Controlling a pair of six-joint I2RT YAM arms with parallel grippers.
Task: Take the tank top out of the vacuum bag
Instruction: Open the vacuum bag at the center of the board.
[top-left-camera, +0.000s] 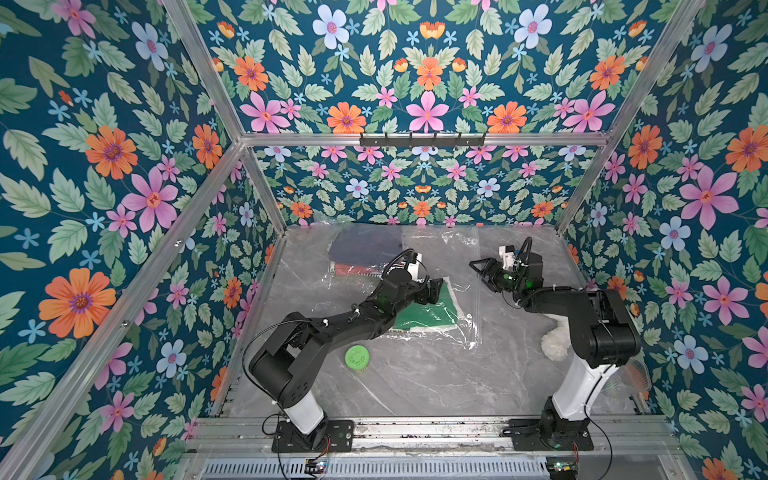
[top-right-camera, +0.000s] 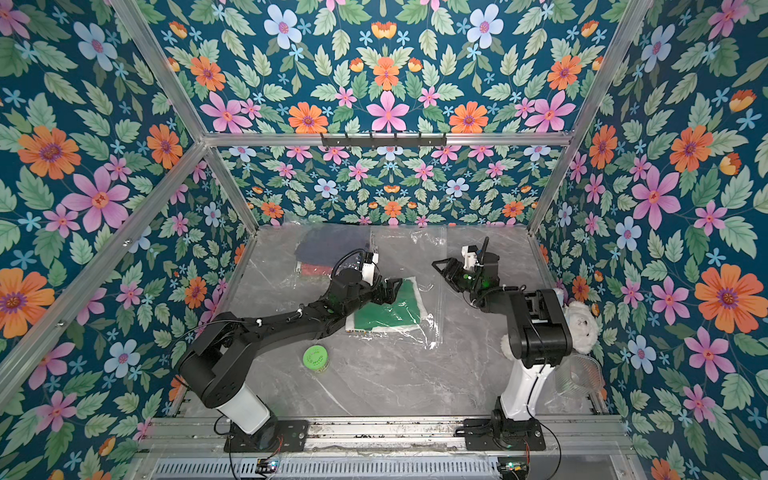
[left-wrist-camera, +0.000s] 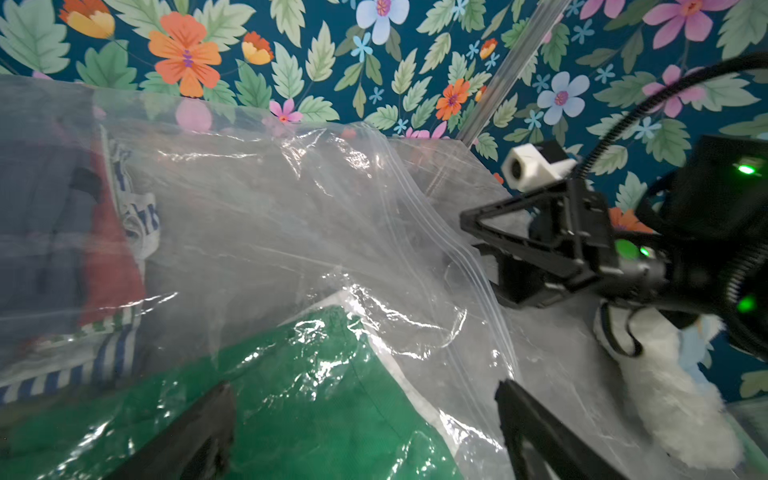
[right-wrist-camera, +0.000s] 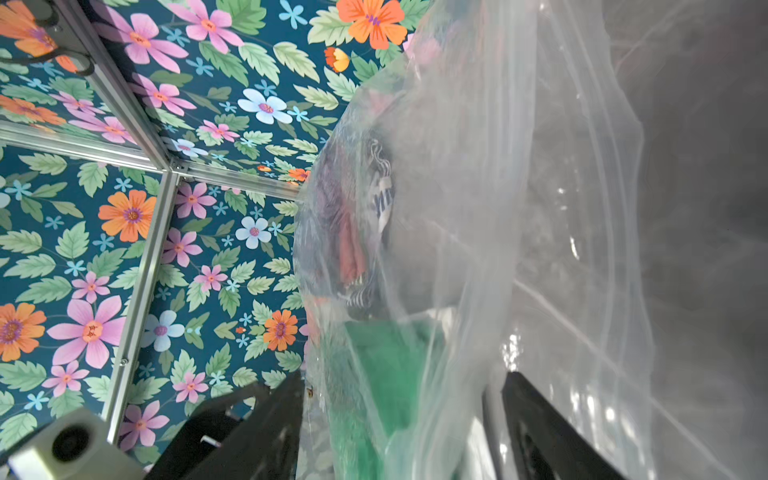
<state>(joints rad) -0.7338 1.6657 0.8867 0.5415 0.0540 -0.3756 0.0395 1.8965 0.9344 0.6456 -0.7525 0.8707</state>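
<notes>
The vacuum bag (top-left-camera: 453, 257) (top-right-camera: 419, 249) lies flat from the back wall to mid-table, clear and crinkled. Inside it, under glossy film, lies a green tank top (top-left-camera: 432, 311) (left-wrist-camera: 311, 395) with white trim. My left gripper (top-left-camera: 436, 289) (left-wrist-camera: 365, 415) hovers well above the top's far edge, open, its fingers straddling film-covered green cloth. My right gripper (top-left-camera: 478, 270) (right-wrist-camera: 403, 419) is at the bag's right edge beside the zip strip (left-wrist-camera: 469, 257). Its fingers stand apart with loose bag film (right-wrist-camera: 478, 208) hanging between them.
Folded navy (top-left-camera: 365, 245), red (top-left-camera: 353, 269) and striped clothes fill the bag's back left. A green-lidded jar (top-left-camera: 356, 356) stands near the left arm. A white teddy bear (top-right-camera: 582, 324) and a clear plastic container (top-right-camera: 577, 376) sit behind the right arm. A hook rail (top-left-camera: 422, 140) spans the back wall.
</notes>
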